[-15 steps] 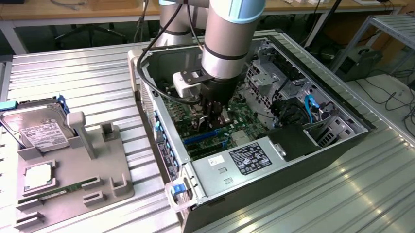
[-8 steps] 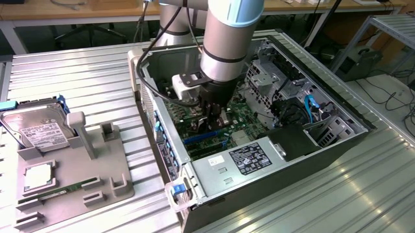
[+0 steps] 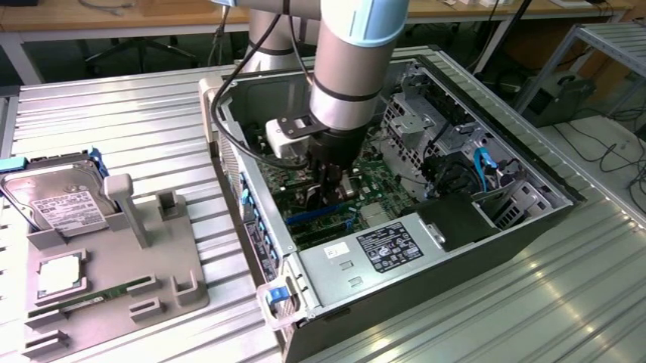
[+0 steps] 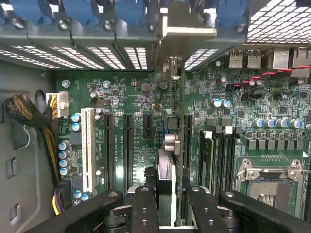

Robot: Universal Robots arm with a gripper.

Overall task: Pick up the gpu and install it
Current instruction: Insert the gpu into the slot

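Hand (image 3: pixel 338 187) is down inside the open PC case (image 3: pixel 525 162), clamped on the gpu (image 4: pixel 170 160), card edge-on over the motherboard (image 4: pixel 131 97) slots. Gray holder tray (image 3: pixel 181 295) on the desk (image 3: pixel 121 113), at 9 o'clock from the case, carries hard drive (image 3: pixel 60 204) and RAM stick (image 3: pixel 86 301).

One computer case (image 3: pixel 525 204), one hard drive (image 3: pixel 56 200), one RAM stick (image 3: pixel 86 296) — all single. One gpu (image 4: pixel 167 174) sits in one gripper (image 4: pixel 167 208) — and one white slot (image 4: pixel 88 148).
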